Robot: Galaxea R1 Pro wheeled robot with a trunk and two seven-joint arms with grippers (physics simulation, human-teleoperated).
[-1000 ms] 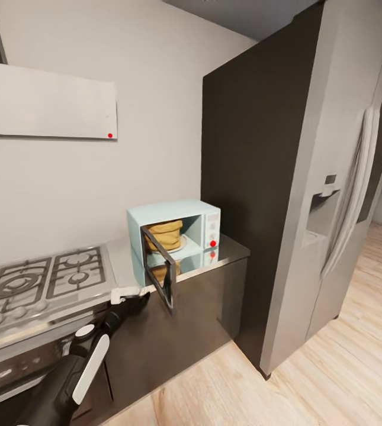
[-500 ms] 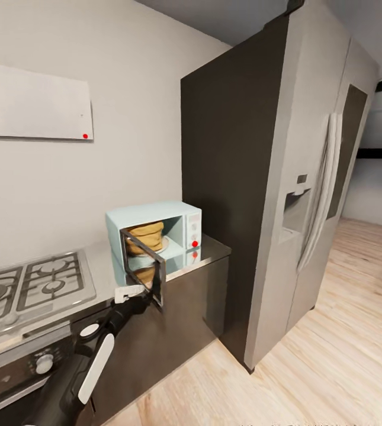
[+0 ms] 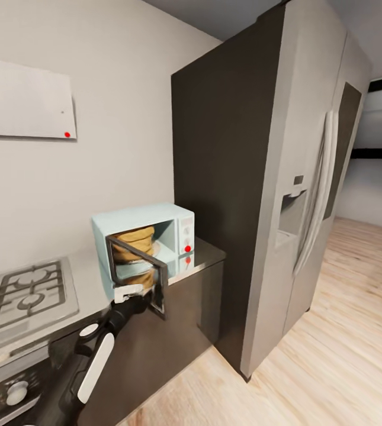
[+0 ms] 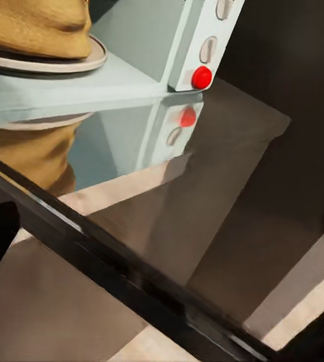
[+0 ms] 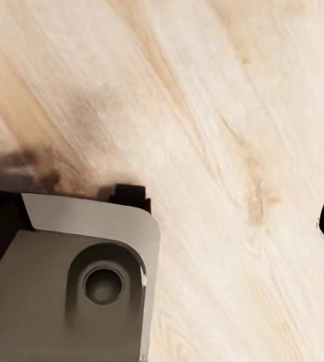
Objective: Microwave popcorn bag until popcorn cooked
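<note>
Left of centre in the head view, the popcorn bag (image 3: 132, 238) sits on the turntable plate (image 4: 56, 62) inside the microwave (image 3: 140, 236), whose dark glass door (image 3: 140, 275) stands ajar over the steel bench (image 3: 90, 284). The left end effector (image 3: 132, 294) is at the door's lower edge, but whether it is clenched or released I cannot tell; the right end effector's state is likewise unclear above the wood floor (image 5: 230, 113). The wrinkled paper sack looks light, soft and crushable, best taken gently by its rolled rim.
</note>
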